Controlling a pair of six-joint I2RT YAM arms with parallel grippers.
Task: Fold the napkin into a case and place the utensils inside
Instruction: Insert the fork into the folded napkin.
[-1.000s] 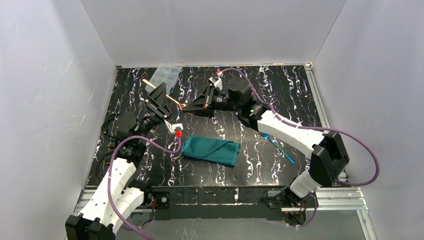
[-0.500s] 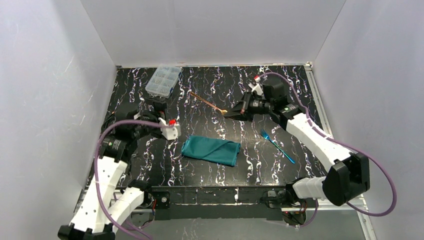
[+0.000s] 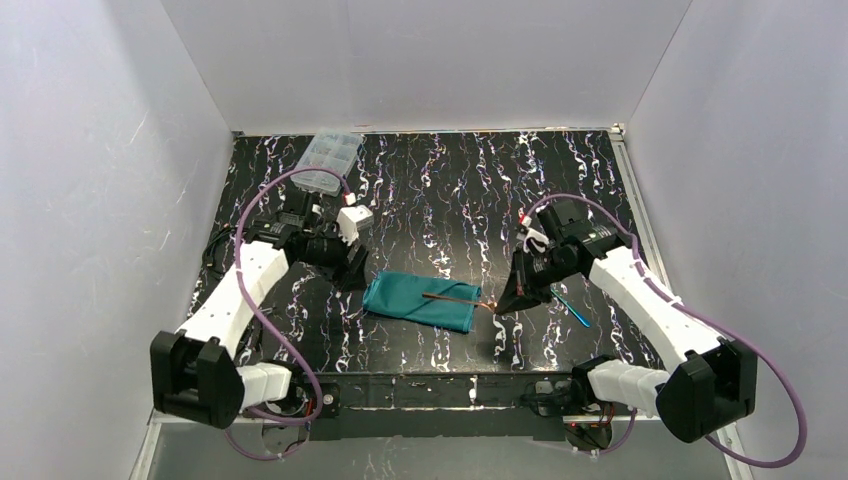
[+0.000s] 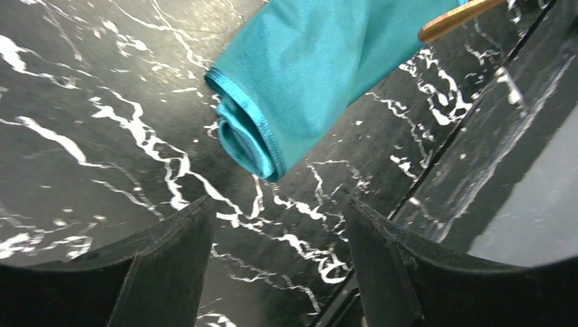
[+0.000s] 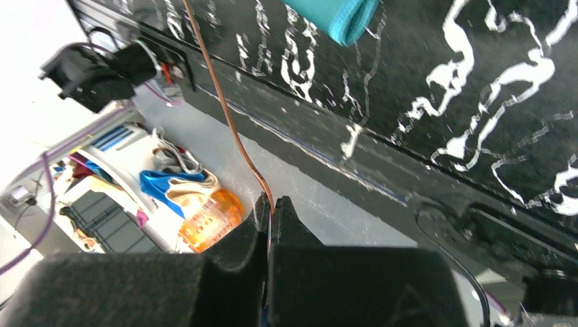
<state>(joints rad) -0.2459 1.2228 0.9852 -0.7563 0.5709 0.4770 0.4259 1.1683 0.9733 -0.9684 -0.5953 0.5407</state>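
The napkin [image 3: 420,302], folded into a flat teal case, lies near the table's front middle. My right gripper [image 3: 497,305] is shut on one end of a thin orange utensil [image 3: 455,297], which reaches leftward over the case's right half. In the right wrist view the utensil [image 5: 228,116] runs up from the pinched jaws [image 5: 271,203], passing left of the napkin [image 5: 337,17]. My left gripper [image 3: 355,278] hovers at the case's left end, open and empty [image 4: 279,211]; the rolled hem of the napkin [image 4: 320,61] lies just ahead of its fingers [image 4: 170,272]. A blue fork [image 3: 574,310] lies right of the case, partly under the right arm.
A clear plastic compartment box [image 3: 328,160] stands at the back left of the black marbled table [image 3: 440,180]. White walls close in three sides. The table's front rail [image 3: 440,385] runs just below the case.
My right gripper carried the orange utensil from the table's back to above the case. The left gripper opened wider and swung to the case's left end.
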